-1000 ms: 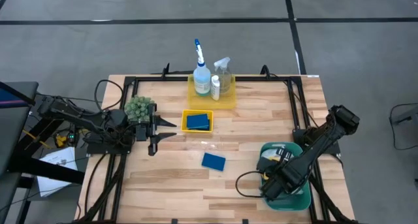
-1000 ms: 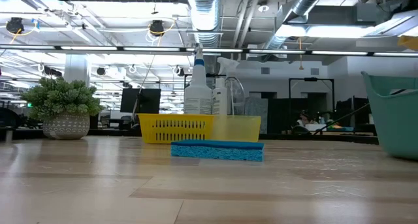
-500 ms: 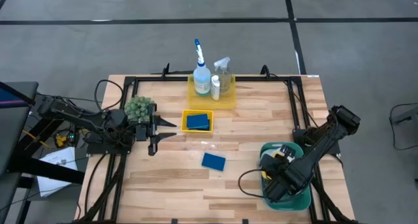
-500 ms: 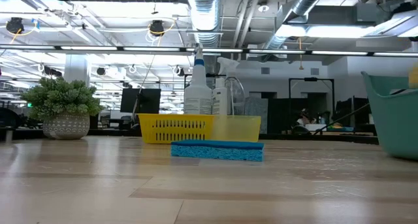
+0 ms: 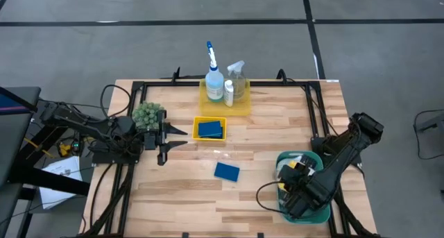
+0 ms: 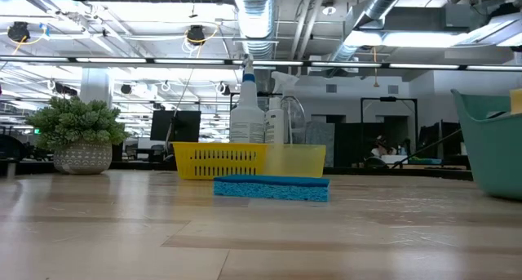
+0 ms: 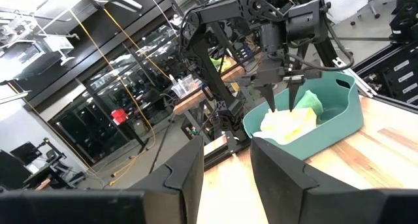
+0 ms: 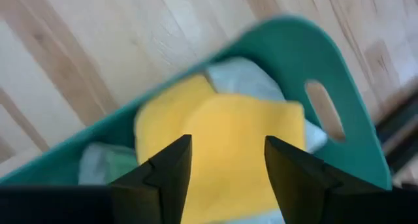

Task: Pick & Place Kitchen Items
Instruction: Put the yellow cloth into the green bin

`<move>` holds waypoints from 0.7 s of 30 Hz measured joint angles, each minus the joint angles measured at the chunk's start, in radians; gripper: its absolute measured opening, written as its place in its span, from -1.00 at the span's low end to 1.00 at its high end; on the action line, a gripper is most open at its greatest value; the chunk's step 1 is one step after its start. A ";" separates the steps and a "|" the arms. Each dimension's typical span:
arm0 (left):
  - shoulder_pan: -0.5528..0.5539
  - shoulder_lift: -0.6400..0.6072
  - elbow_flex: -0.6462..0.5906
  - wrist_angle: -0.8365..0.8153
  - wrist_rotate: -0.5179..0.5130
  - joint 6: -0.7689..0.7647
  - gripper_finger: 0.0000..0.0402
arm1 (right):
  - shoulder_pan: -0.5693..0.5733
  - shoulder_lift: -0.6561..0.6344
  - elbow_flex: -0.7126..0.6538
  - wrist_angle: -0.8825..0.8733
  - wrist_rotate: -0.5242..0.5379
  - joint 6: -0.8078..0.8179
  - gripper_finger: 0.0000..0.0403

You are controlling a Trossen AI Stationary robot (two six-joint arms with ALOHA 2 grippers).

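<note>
Above the teal bin (image 5: 283,198) at the table's near right, my right gripper (image 7: 282,101) points steeply down and is open. A yellow cloth (image 8: 222,126) lies in the bin under its fingers, on a white cloth (image 8: 243,77) and a green one (image 7: 311,100). My left gripper (image 7: 226,165) waits level and open at the table's left, beside the plant (image 5: 148,115). One blue sponge (image 5: 227,171) lies flat on the table and two more in a small yellow tray. Two spray bottles (image 5: 213,77) (image 5: 238,75) and a small white bottle (image 5: 229,92) stand in the far yellow tray (image 5: 243,106).
A black frame (image 5: 309,113) runs along the table's far, left and right sides. Bare wood lies between the loose sponge and the bin. In the low view, the sponge (image 6: 271,188) lies in front of the yellow tray (image 6: 220,160) and the bin's wall (image 6: 489,149) rises at the right.
My right arm has turned its wrist a little above the bin and stayed over it. The yellow cloth has come down lower into the bin. Nothing else on the table has moved.
</note>
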 joint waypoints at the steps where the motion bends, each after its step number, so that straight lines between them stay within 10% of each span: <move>1: 0.000 0.000 0.000 0.000 0.000 0.000 -0.40 | 0.005 0.000 0.000 -0.017 -0.005 0.024 -0.11; 12: 0.000 0.000 0.000 0.000 0.000 0.000 -0.40 | 0.072 0.000 0.000 -0.105 -0.036 0.185 -0.94; 21: 0.000 0.000 0.000 0.001 0.000 0.000 -0.40 | 0.015 -0.023 -0.037 -0.070 -0.046 0.186 -0.99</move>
